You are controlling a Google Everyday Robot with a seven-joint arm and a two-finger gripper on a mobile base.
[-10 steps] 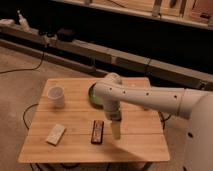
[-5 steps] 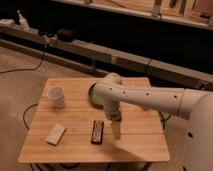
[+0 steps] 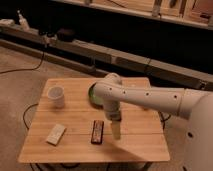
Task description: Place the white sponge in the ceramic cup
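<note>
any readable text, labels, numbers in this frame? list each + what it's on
None readable.
ceramic cup: plain, no print.
white sponge: no label.
black bar: any markings too small to read.
green bowl: no text on the part that shows.
arm: dark dots only, no lettering.
gripper, pointing down over the table just right of the black bar: no text.

The white arm (image 3: 150, 96) reaches in from the view's right, its hand (image 3: 116, 131) hanging straight down.
</note>
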